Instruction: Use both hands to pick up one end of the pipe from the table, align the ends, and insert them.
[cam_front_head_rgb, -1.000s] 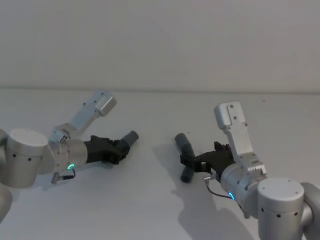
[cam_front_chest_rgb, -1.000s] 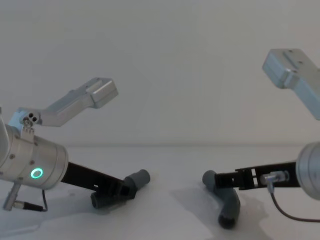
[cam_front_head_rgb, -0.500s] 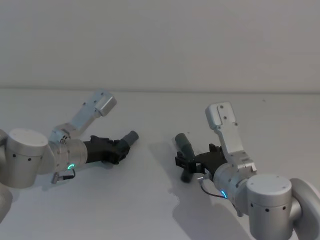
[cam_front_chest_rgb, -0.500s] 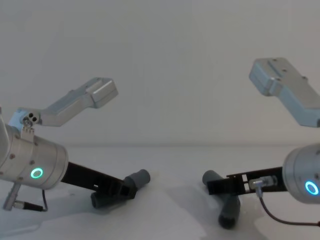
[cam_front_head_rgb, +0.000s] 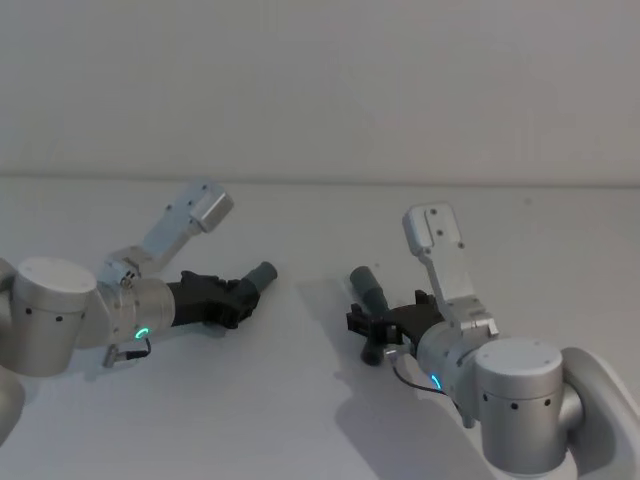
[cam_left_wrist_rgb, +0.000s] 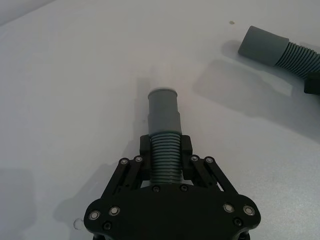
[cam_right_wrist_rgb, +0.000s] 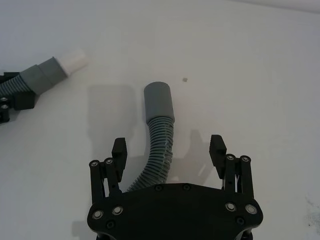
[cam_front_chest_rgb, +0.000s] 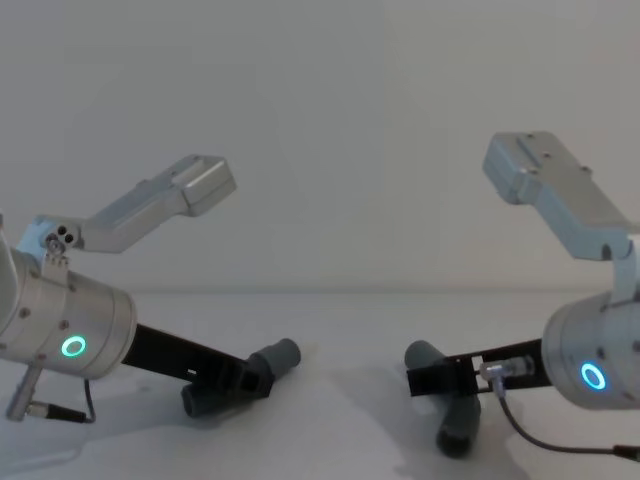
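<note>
The left pincer clamps the straight hose at the left of the desk, tip aimed right for mating; the right pincer gapes wide astride the bent hose, poised to close.

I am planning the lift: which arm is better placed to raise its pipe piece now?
The left. The left gripper is shut on the ribbed part of the straight hose. The right gripper stands open astride the bent hose, with gaps on both sides, so it likely must close first.
</note>
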